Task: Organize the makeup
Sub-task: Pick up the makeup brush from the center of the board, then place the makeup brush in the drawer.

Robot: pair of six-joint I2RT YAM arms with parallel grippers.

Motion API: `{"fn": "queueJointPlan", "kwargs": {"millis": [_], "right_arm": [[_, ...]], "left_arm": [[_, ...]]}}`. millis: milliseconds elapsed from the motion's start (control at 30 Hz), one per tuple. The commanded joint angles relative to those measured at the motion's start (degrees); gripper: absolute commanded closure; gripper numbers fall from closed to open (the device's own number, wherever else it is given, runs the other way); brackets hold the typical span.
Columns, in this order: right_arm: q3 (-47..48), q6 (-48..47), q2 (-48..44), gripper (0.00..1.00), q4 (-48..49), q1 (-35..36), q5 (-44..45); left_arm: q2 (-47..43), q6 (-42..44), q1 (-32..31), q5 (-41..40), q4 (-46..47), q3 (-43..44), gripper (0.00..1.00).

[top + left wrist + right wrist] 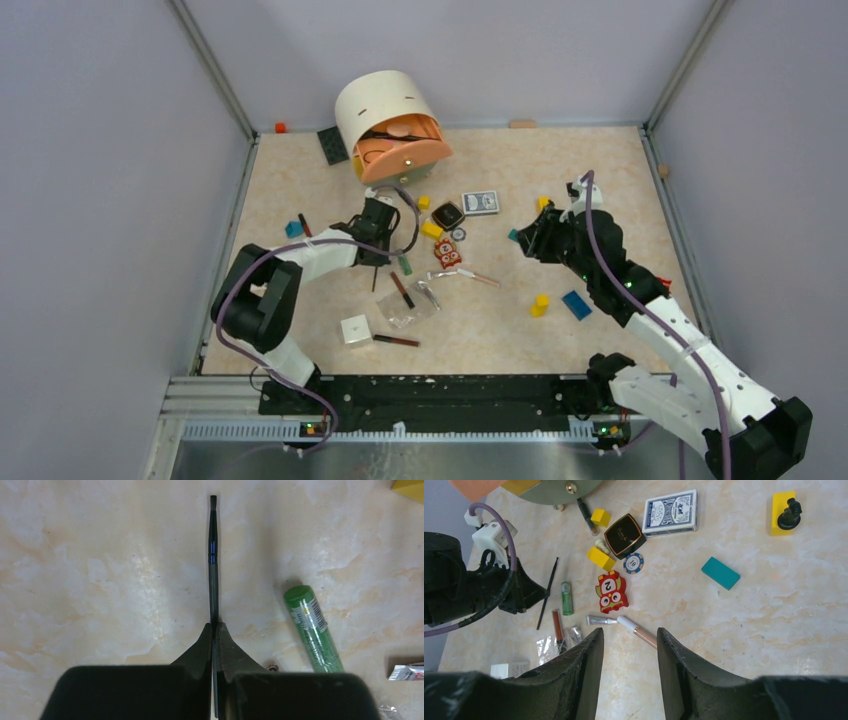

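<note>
My left gripper (214,626) is shut on a long thin black brush (213,555), whose handle passes between the closed fingers and points away over the tabletop. A green tube (312,627) lies just right of it. In the top view this gripper (375,255) sits left of centre. My right gripper (629,632) hovers open and holds nothing, above a rose-gold tube (640,631) and a silver tube (600,621). The black square compact (624,535), the dark-red pencil (557,625) and the clear pouch (546,645) lie loose on the table.
A round cream and peach organizer (392,130) stands at the back. The card deck (480,203), yellow block (540,305), blue block (576,305), teal block (721,573), red owl toy (611,591) and white box (355,329) are scattered about.
</note>
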Motion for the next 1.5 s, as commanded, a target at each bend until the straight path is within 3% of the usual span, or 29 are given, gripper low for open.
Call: {"fn": "queueJointPlan", "kwargs": {"millis": [0,400,533,667,900,1133,1267,1467], "right_arm": [[-0.3,-0.2,-1.0,0.57,1.0,0.3,0.3],[-0.3,0.1,-1.2,0.57,1.4,0.3,-0.2],[-0.4,0.3,-1.2,0.57,1.8,0.3,-0.5],[-0.5,0.5,-1.3,0.57,2.0,0.3,-0.9],[-0.4,0.4,-2.1,0.57,1.0,0.3,-0.7],[0.3,-0.6,-3.2,0.57,-0.4,0.3,0.2],[0.9,-1.3,-3.3,0.57,-1.4,0.3,0.6],[1.2,-2.4,-3.6,0.57,-2.2,0.3,1.1]], "left_arm": [[-4.8,-0.2,0.7,-2.0,-2.7,-1.6,1.00],[-29.1,0.3,0.6,-12.1,-10.9,2.2,1.00],[-34.9,4.9,0.4,-12.7,-9.9,6.6,1.00],[-36.8,18.2,0.4,-5.5,-1.1,8.8,1.00],[-24.5,32.1,0.4,6.3,0.9,25.1,1.00],[-4.6,46.6,0.6,21.1,-10.4,47.6,1.00],[3.0,51.3,0.8,20.5,-13.0,55.9,1.00],[8.7,59.5,1.3,16.4,-13.8,58.5,1.00]]}}
